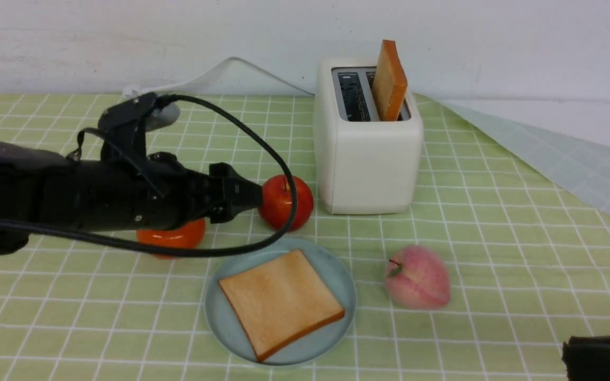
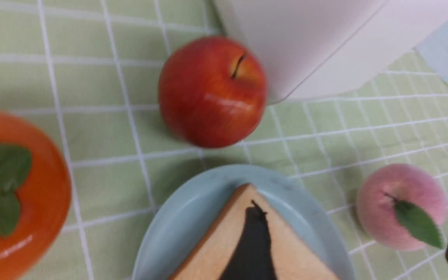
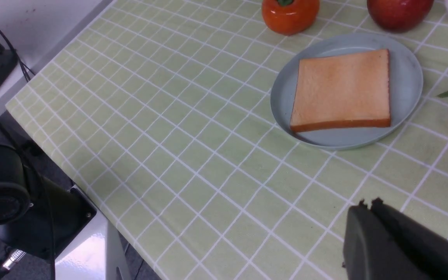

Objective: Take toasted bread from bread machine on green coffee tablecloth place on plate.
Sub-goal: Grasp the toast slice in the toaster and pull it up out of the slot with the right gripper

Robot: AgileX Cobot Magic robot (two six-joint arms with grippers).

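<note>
One toasted bread slice point(image 1: 282, 301) lies on the plate point(image 1: 219, 312), a second slice point(image 1: 389, 79) leans in the bread machine point(image 1: 368, 159). Left claw point(image 2: 254, 217) sits open and right claw point(image 3: 367, 204) closed (both empty); a reach toward the bread machine could bump the apple point(image 1: 275, 203).

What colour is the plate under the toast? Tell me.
The plate is plain pale blue, with no pattern; it shows best in the right wrist view.

Bright, even, diffuse light. The left wrist view is blurred throughout; glare streaks the apple point(image 2: 212, 91). In front view the bread machine point(image 1: 368, 143) casts faint shadow toward 6 o'clock.
</note>
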